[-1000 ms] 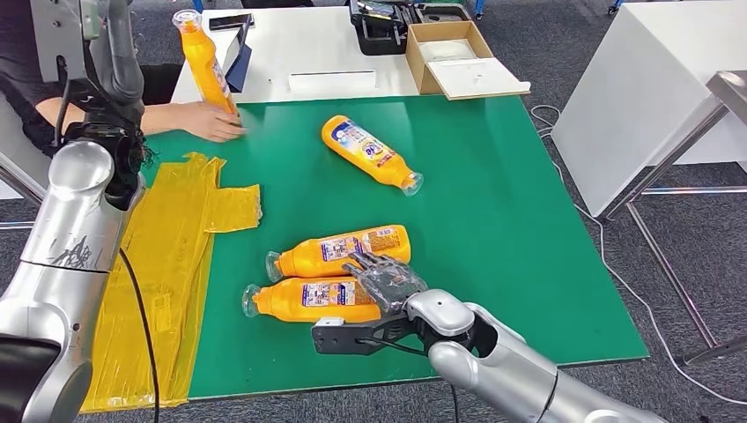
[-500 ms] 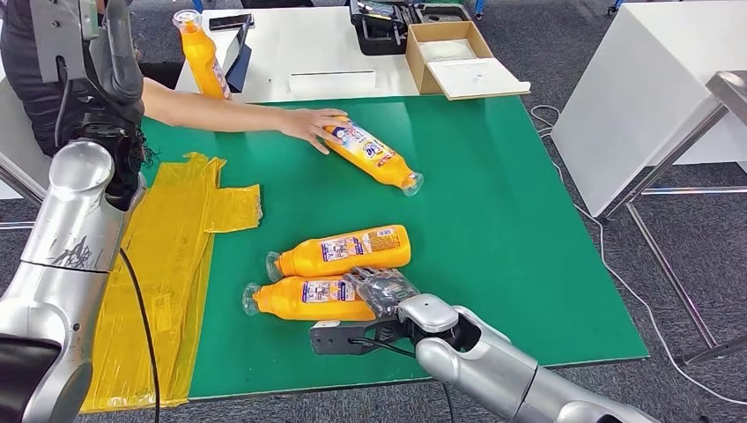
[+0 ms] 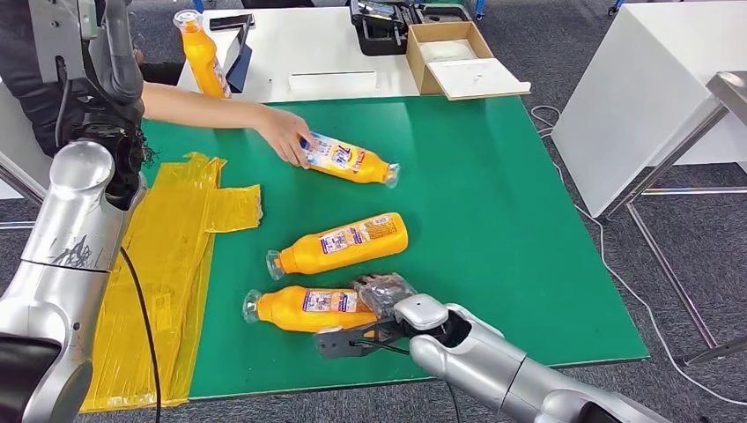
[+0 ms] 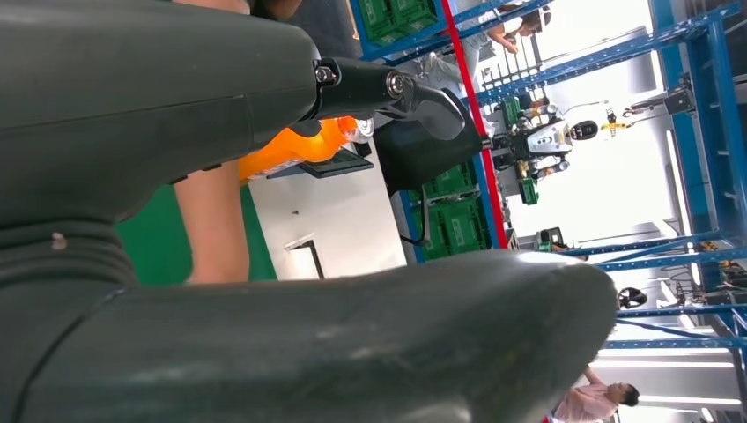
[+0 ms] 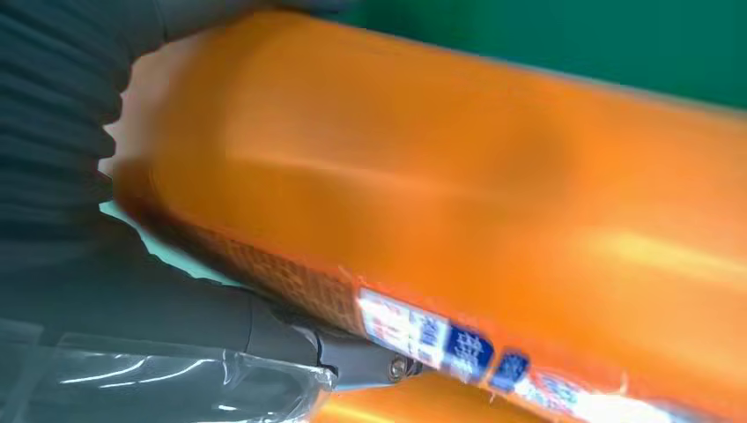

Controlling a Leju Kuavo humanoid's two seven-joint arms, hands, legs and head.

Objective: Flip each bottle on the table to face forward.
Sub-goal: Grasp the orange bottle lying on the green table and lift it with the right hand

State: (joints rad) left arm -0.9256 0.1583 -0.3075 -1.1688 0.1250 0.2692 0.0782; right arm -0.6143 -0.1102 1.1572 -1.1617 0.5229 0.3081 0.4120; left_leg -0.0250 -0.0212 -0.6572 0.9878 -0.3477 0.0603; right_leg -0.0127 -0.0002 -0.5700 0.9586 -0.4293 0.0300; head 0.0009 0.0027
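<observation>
Step in hand looks like flipping the near bottle (image 3: 308, 308), which lies on its side at the front of the green mat (image 3: 493, 229), cap to the left. Right hand (image 3: 385, 295) is wrapped on its base end, fingers curled around the orange body, arm reaching in low from the front edge. Next it likely needs a wrist roll to turn the label forward. Mid bottle (image 3: 339, 243) lies just behind; a person's hand (image 3: 284, 134) holds the far bottle (image 3: 348, 159). Left hand (image 4: 264, 291) is raised beside the table, open and empty.

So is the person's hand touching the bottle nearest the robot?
No, the person's hand is on the far bottle, while the robot's right hand grips the nearest bottle.
</observation>
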